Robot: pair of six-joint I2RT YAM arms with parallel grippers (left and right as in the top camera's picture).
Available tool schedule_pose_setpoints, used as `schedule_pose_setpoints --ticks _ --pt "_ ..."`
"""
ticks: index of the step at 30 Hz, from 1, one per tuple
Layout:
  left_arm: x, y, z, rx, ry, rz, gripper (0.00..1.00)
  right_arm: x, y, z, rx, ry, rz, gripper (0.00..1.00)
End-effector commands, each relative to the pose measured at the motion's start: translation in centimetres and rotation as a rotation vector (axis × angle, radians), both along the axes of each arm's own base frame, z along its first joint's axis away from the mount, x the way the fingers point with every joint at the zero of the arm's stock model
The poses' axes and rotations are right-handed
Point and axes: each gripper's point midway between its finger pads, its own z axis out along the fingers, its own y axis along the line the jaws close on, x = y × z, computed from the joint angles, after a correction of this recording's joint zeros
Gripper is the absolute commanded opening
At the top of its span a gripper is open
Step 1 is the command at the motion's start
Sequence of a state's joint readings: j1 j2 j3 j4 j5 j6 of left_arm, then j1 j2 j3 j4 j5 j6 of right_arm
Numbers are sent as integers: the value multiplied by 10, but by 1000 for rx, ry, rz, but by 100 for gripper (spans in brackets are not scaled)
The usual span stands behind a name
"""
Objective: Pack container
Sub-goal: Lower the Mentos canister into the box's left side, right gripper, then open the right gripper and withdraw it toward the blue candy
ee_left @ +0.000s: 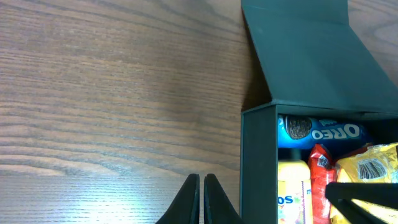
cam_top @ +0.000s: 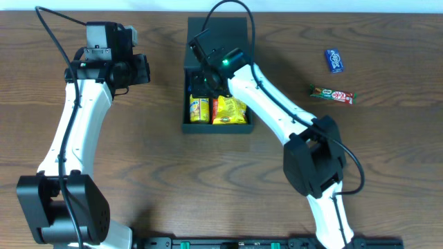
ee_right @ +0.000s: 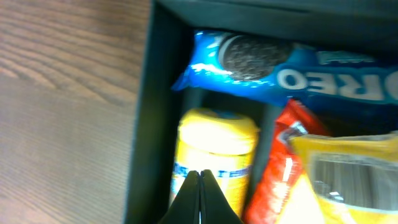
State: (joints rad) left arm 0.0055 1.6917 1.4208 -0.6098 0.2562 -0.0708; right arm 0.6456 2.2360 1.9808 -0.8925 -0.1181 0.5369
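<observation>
Box (cam_top: 216, 127) open at the desk's far edge, middle; right fingers (ee_right: 190, 202) pressed together, empty, low over the yellow canister (ee_right: 217, 146); left fingers (ee_left: 189, 202) pressed together beside it; a crooked lift-out could snag packets or shove the box.

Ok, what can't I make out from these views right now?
- Overhead: the right arm covers the back of the box, hiding what lies there.
- Right wrist: blurred; the label of the red packet is unreadable, and the yellow bag is cut by the frame edge.
- Overhead: the loose blue packet is too small to read.
</observation>
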Motion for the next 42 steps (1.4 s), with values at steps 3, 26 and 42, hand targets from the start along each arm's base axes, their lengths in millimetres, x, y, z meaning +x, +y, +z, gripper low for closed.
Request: schedule_pose_setpoints --ticks 3,26,42 --pt "-1 0 -1 8 2 -17 6 -9 22 -11 21 14 59 1" --pt "-4 0 -3 7 19 -17 6 -7 12 -60 -74 60 40 1" --pt "-4 0 -3 7 19 -16 6 68 -110 134 17 -312 -94 3"
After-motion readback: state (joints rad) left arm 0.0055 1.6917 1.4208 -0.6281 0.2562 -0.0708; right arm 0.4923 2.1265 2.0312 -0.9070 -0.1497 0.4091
